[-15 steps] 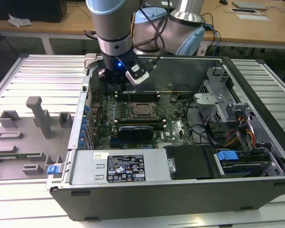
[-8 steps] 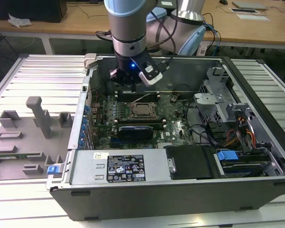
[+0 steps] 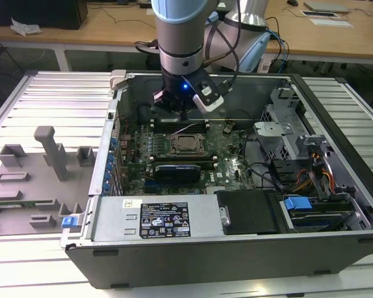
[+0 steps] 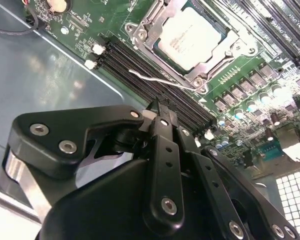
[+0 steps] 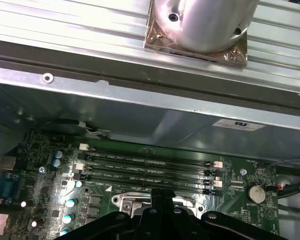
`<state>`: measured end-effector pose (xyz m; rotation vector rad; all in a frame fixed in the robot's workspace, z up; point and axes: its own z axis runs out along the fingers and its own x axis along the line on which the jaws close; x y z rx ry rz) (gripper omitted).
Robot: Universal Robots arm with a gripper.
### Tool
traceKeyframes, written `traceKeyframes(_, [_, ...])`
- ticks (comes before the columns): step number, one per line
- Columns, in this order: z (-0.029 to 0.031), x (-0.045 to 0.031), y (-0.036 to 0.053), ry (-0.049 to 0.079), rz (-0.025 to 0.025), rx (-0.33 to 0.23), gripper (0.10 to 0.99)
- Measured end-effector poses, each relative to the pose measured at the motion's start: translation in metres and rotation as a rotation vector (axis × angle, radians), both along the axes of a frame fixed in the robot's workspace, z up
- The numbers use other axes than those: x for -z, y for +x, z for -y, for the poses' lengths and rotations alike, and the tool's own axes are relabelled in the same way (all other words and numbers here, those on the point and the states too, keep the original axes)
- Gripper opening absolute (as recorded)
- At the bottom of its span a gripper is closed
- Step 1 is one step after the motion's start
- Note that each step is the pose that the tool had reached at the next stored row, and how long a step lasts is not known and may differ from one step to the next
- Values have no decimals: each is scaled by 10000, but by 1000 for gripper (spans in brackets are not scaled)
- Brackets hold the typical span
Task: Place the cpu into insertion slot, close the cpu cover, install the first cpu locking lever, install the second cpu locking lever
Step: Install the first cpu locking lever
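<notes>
**Gripper and socket area.** The black two-finger gripper (image 3: 183,116) (image 4: 159,108) (image 5: 162,201) hangs tip-down inside the open case, in the upper centre of the exterior view. In both wrist views its fingers are pressed together, with nothing visible between them. The tips hover over the row of long black memory slots (image 4: 135,70) (image 5: 150,165), near a thin silver wire lever (image 4: 157,80). That lever juts out from a corner of the socket and lies across the slots.

Just beyond the slots, the small square cpu (image 4: 192,40) (image 3: 188,146), with its pale silver metal top, sits in the socket. The thin silver-metal cpu cover (image 4: 152,22) lies flat around the cpu, whose top shows through the cover's central window.

The socket stands near the middle of the green motherboard (image 3: 227,152). The silver and blue-grey robot arm (image 3: 180,31) descends from the top edge of the exterior view.

The dark grey computer case (image 3: 236,261) lies on its side on a ribbed aluminium table (image 3: 56,99). A grey moulded fixture tray (image 3: 25,186) rests on the table at the exterior view's left, well apart from the gripper.
</notes>
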<state>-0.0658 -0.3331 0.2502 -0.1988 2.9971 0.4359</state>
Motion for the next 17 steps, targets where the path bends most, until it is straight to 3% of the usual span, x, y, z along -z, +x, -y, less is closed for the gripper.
traceKeyframes(1, [0, 4, -1, 1, 21, -1, 106])
traceKeyframes(2, [0, 11, -6, 0, 143, -1, 106])
traceKeyframes(4, [0, 21, -15, 0, 328, -1, 106])
traceKeyframes(5, [0, 30, -25, 0, 455, -1, 106])
traceKeyframes(6, [-1, 35, -29, -9, 492, -1, 106])
traceKeyframes(9, [0, 60, -33, -171, 498, 8, 106])
traceKeyframes(13, [0, 94, -33, -213, 513, 23, 106])
traceKeyframes(17, [-5, 144, -33, -252, 558, 33, 106])
